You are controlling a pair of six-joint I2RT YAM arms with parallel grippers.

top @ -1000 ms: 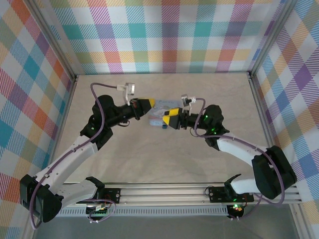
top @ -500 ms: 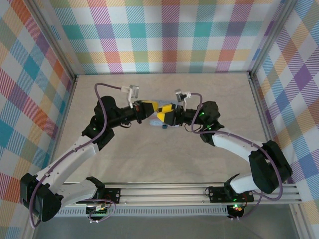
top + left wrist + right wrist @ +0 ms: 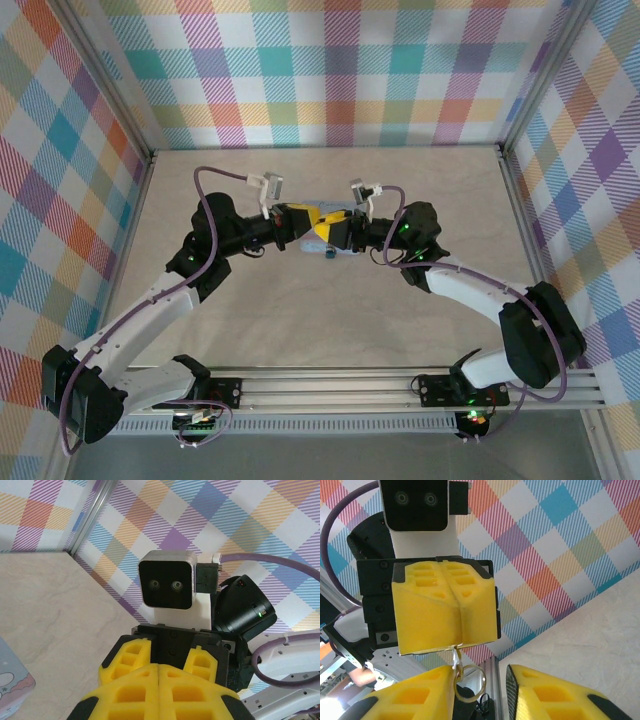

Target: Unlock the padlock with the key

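Over the tin box (image 3: 12,690), the right gripper (image 3: 480,677) stands partly spread, holding nothing; the left gripper (image 3: 456,646) is clamped tight. By the box's near edge lies a dark speck, probably the padlock (image 3: 329,254). The left gripper pinches the key (image 3: 455,656).

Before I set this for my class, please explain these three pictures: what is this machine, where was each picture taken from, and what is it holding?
These are two robot arms bolted at a table's near edge, each ending in a yellow two-finger gripper. One picture looks down on both arms, meeting over a light blue cartoon-print tin box on the beige table. The other two come from cameras on the wrists, each facing the other arm. The left gripper is shut on a thin silvery metal key with a ring hanging from it; the right gripper's jaws stand apart either side of that ring.
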